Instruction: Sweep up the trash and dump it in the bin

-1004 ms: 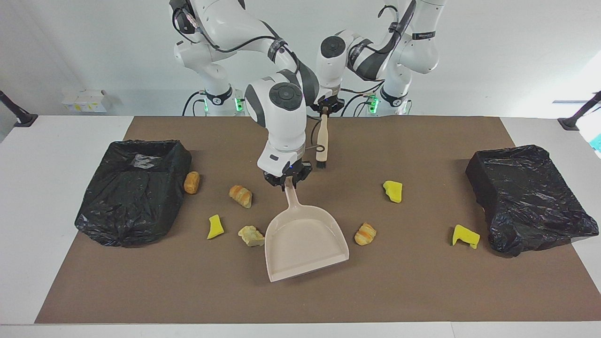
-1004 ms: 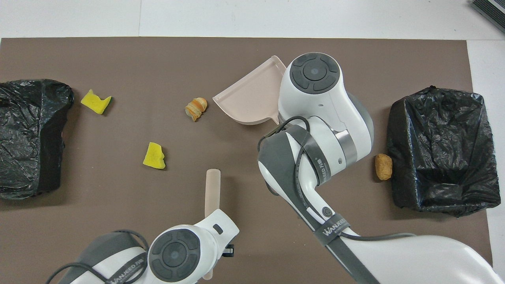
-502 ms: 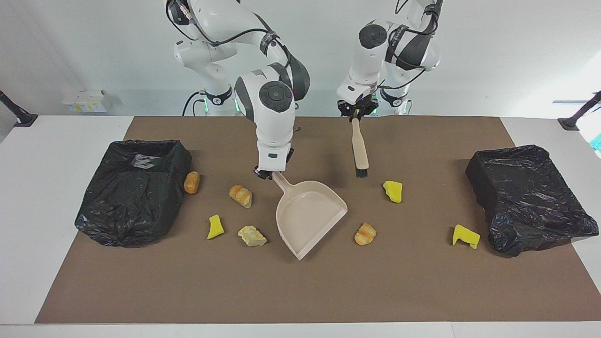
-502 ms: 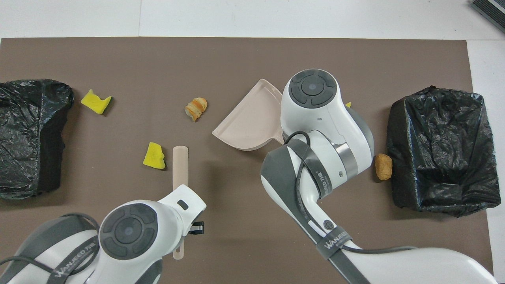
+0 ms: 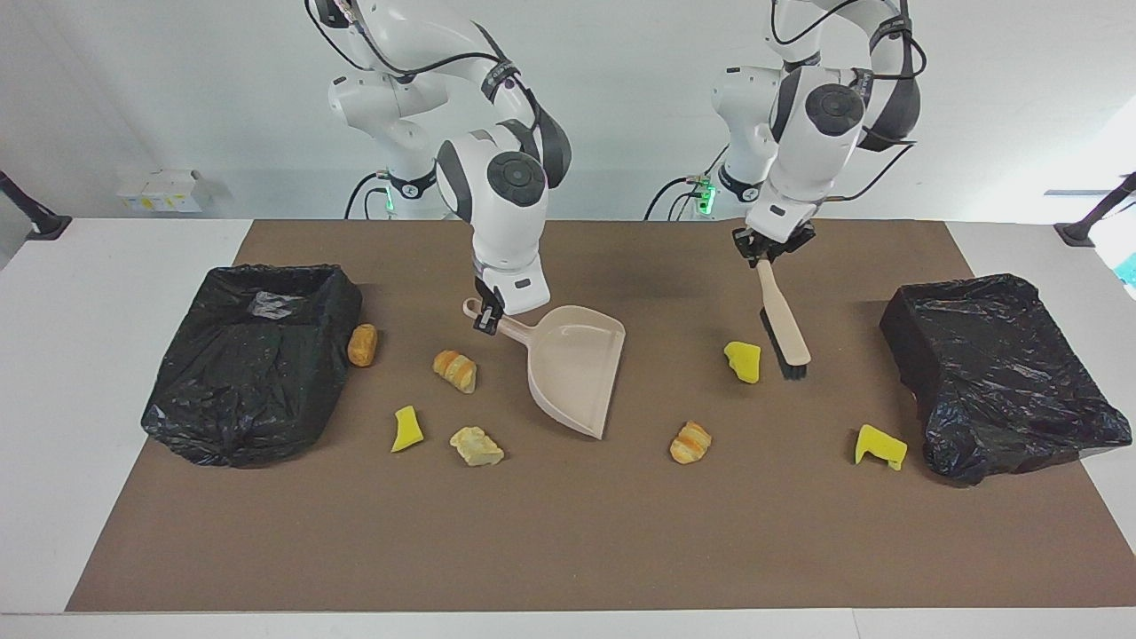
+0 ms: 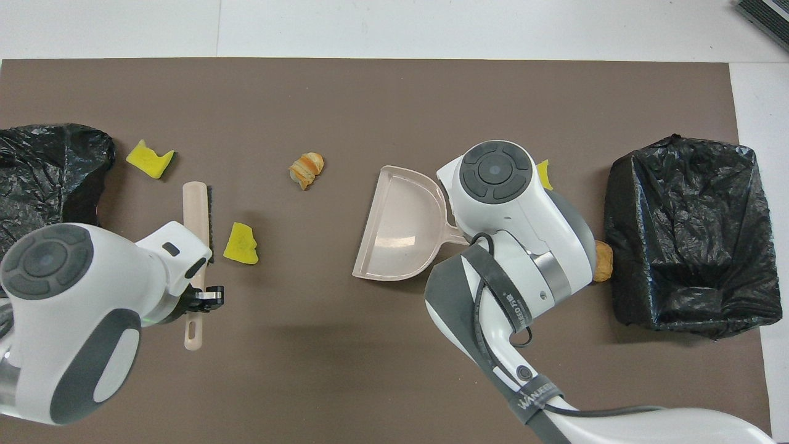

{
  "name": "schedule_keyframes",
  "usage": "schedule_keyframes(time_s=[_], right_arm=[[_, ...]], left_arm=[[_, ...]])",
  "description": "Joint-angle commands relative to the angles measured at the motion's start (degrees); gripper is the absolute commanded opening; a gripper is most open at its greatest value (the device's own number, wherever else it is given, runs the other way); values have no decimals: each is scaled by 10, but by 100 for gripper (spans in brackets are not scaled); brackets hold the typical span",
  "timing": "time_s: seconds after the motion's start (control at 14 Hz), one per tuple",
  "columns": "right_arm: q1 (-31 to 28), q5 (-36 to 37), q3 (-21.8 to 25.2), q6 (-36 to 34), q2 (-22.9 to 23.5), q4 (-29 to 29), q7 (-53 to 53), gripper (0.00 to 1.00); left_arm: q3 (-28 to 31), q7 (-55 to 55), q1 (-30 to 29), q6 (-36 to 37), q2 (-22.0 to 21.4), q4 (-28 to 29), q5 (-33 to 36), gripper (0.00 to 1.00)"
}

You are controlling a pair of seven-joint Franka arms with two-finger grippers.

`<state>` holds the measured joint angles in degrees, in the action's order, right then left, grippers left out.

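Gripping the handle of the beige dustpan [image 5: 572, 368], the right hand [image 5: 485, 312] is clenched just above centre in the facing view; the pan is tilted and holds nothing. The left hand [image 5: 769, 251], at upper right of centre, is clenched on the handle of the beige brush [image 5: 784, 328], whose black bristles hang low just beside a yellow foam chunk [image 5: 744, 361]. Two bins lined with black bags stand on the brown mat [image 5: 568, 550] of the tabletop: one bin [image 5: 253, 359] at the frame's left, one bin [image 5: 998, 373] at its right. No trash shows inside either. All seven scraps lie on the mat: a brown lump [image 5: 362, 344] touching the left-hand bin, a pastry lump [image 5: 455, 370] beside the dustpan handle, a yellow sliver [image 5: 406, 429] and a pale lump [image 5: 476, 445] lower left of centre, a striped pastry [image 5: 690, 442] lower right of the pan, and a yellow chunk [image 5: 879, 445] near the right-hand bin.
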<state>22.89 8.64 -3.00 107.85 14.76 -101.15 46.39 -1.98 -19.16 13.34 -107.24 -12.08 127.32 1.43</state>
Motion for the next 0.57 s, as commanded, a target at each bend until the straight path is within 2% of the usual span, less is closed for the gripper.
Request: schedule_keyframes(time_s=[0.0, 0.14, 0.5], right_arm=[[-24, 25, -5, 45, -17, -31, 90, 0], [-29, 35, -4, 47, -17, -33, 120, 0], [-34, 43, -5, 48, -17, -41, 125, 0]], left_arm=[[-7, 20, -37, -15, 48, -52, 40, 0], [-7, 99, -93, -47, 67, -54, 46, 0], [-7, 115, -121, -84, 128, -102, 165, 0]])
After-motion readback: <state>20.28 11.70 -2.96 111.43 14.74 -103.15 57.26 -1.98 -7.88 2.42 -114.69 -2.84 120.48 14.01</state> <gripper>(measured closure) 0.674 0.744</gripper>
